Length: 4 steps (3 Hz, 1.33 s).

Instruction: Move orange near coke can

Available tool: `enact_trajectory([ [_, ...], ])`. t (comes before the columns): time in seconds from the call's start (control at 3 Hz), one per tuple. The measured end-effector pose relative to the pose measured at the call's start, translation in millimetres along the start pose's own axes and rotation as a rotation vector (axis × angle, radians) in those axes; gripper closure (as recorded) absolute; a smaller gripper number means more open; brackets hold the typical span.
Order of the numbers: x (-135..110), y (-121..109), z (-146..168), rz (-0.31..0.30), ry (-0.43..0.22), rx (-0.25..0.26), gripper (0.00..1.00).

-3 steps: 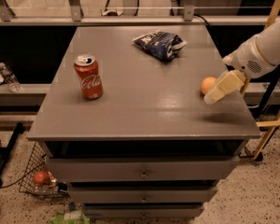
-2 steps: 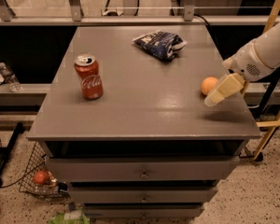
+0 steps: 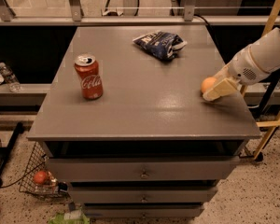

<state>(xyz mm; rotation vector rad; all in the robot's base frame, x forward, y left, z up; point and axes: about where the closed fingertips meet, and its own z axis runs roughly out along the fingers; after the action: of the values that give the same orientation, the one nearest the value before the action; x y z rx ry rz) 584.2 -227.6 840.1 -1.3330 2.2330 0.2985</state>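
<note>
Spanning the view, the cabinet top is the ground to cross, right to left. Steer in front of the snack bag at the back. The coke can stands upright, well to the left, and would likely topple, so stop just short. The gripper sits against the orange near the right edge; whether it holds it I cannot tell, so confirm the hold first.
</note>
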Motion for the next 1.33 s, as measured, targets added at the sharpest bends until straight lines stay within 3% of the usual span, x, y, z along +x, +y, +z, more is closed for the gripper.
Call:
enact_trajectory([
  [0.33,-5,3,0,-0.02,-0.024,-0.012,0.64],
  [0.67,-27,10,-18,-0.07,-0.115,-0.004,0.87],
  [1.0,-56,21,-43,-0.149,-0.233,-0.008,1.0],
  [1.33,-61,23,-42,-0.162,-0.245,-0.014,1.0],
])
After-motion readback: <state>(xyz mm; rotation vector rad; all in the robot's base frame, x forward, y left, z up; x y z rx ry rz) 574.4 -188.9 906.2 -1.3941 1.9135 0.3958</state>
